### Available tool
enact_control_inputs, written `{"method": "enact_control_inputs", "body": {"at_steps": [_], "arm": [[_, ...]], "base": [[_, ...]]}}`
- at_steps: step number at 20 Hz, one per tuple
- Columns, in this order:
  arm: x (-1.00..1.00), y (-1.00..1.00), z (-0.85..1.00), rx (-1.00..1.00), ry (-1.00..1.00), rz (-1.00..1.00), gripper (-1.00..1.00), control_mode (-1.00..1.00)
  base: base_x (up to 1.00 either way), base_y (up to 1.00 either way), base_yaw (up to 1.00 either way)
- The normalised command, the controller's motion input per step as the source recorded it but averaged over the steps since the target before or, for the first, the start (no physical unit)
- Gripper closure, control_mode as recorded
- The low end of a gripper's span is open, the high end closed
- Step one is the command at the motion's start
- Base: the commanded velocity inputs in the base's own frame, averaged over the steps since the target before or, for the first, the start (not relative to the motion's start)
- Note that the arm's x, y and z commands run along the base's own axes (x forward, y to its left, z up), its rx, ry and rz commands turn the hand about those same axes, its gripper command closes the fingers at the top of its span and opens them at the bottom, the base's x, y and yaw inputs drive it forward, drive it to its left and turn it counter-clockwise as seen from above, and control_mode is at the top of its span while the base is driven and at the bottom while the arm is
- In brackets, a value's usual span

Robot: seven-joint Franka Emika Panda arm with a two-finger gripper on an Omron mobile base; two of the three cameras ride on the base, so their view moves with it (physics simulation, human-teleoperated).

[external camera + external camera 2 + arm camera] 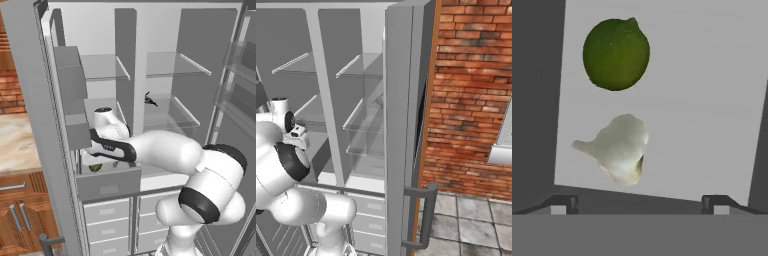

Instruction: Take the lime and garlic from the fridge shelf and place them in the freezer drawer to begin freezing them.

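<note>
The lime (616,54), a smooth dark green ball, lies on the pale floor of the freezer drawer (707,100). The garlic (618,148), a lumpy cream-white bulb, rests just beside it, nearer to my fingers. My gripper (639,202) hangs open above them, holding nothing, its two fingertips (562,202) spread wide. In the left base view the grey freezer drawer (107,185) is pulled out, my hand reaches down into it, and a green patch of the lime (95,167) peeks out below the hand.
White drawers with bar handles (106,211) sit below the freezer drawer. Glass fridge shelves (170,65) rise behind, one bearing a small dark thing (150,100). The open fridge door (401,150) and its handle (426,215) stand to my right, before a brick wall (471,100).
</note>
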Motion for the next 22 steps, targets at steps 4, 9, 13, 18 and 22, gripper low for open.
{"method": "enact_control_inputs", "body": {"at_steps": [4, 9, 13, 18, 22], "arm": [[0.00, -0.36, 0.32, 0.00, -0.06, 0.00, -1.00, -1.00], [-0.03, -0.30, 0.55, 0.00, -0.07, 0.00, -1.00, -1.00], [-0.19, -0.32, 0.55, 0.00, -0.08, 0.00, -1.00, -1.00], [-0.49, -0.54, 0.29, 0.01, -0.10, -0.02, -1.00, -1.00], [-0.51, -0.66, 0.23, 0.02, -0.11, -0.02, -1.00, -1.00]], "base": [[0.00, 0.00, 0.00], [0.00, 0.00, 0.00], [0.00, 0.00, 0.00], [0.00, 0.00, 0.00], [0.00, 0.00, 0.00]]}}
